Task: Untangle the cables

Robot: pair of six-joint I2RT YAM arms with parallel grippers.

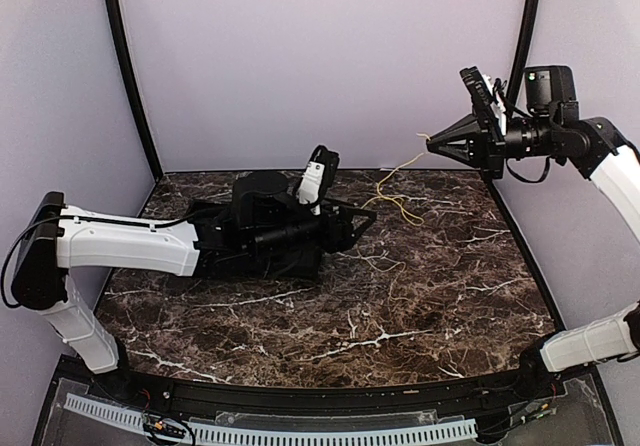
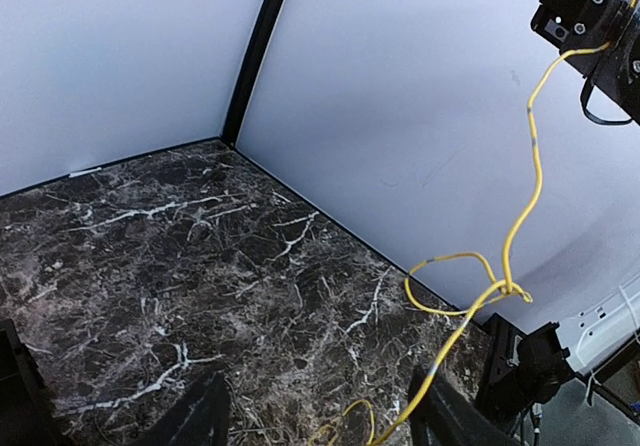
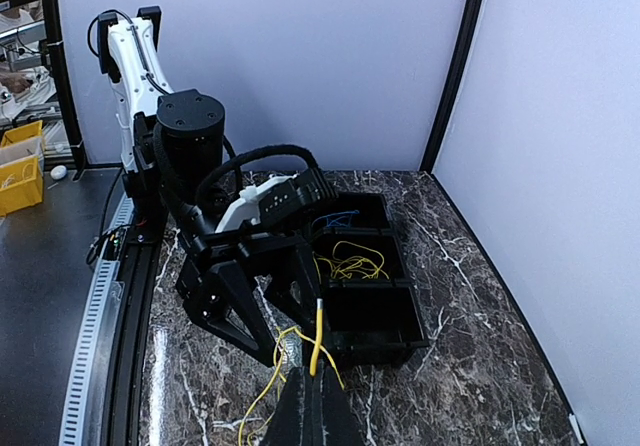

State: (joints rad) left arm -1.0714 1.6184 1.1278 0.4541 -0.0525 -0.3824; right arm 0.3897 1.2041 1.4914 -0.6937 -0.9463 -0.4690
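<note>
Top external: yellow cable (image 1: 392,202) from right fingers (image 1: 455,132) to table (image 1: 450,296)

free: table (image 1: 430,306) front-right | blocked: left arm (image 1: 130,246) over tray (image 3: 380,344), centre-left; yellow cable (image 2: 538,171) strung rear-right

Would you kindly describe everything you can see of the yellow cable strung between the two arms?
The yellow cable is a thin, flexible wire with dark marks. Pinched in the shut right tool, it hangs slack through the air, tangles into a small knotted loop midway, then drops into the open left tool.
</note>
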